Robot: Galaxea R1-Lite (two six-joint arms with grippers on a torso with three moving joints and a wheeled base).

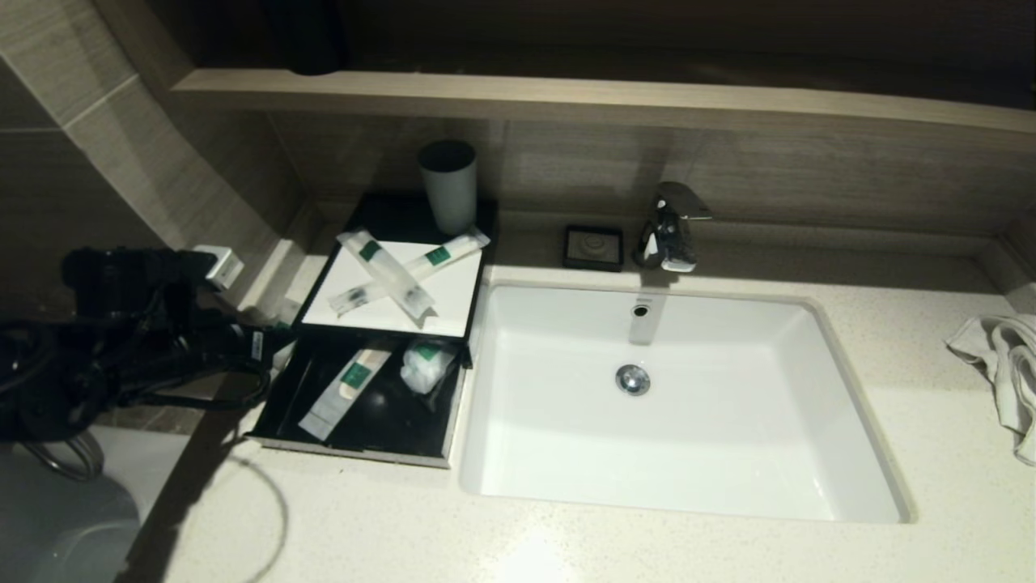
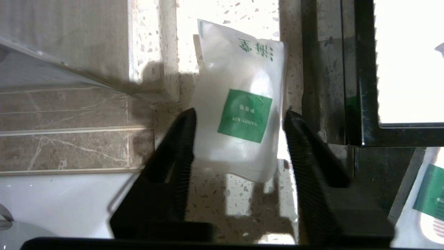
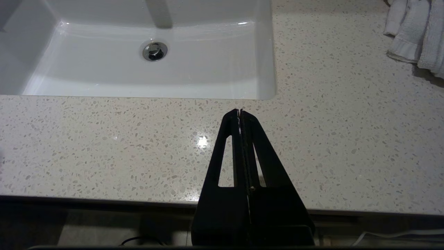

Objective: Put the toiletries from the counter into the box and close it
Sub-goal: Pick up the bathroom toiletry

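The black box (image 1: pixel 441 304) stands left of the basin with its drawer (image 1: pixel 356 449) pulled open. Two long toiletries packets (image 1: pixel 379 261) (image 1: pixel 441 256) lie crossed on its white top. Inside the drawer are another long packet (image 1: pixel 344 389) and a short pouch (image 1: pixel 425 364). My left gripper (image 1: pixel 275 336) is beside the box's left side. In the left wrist view it (image 2: pixel 240 111) is open, its fingers either side of a short green-labelled pouch (image 2: pixel 239 69) that lies on the counter (image 2: pixel 215 198). My right gripper (image 3: pixel 240 111) is shut and empty above the counter's front edge.
A grey-white cup (image 1: pixel 447 185) stands on the box's back end. A small black soap dish (image 1: pixel 593 246) and a chrome tap (image 1: pixel 670 227) sit behind the white basin (image 1: pixel 688 421). A white towel (image 1: pixel 1008 372) lies far right. The tiled wall (image 2: pixel 69 132) is close to the left gripper.
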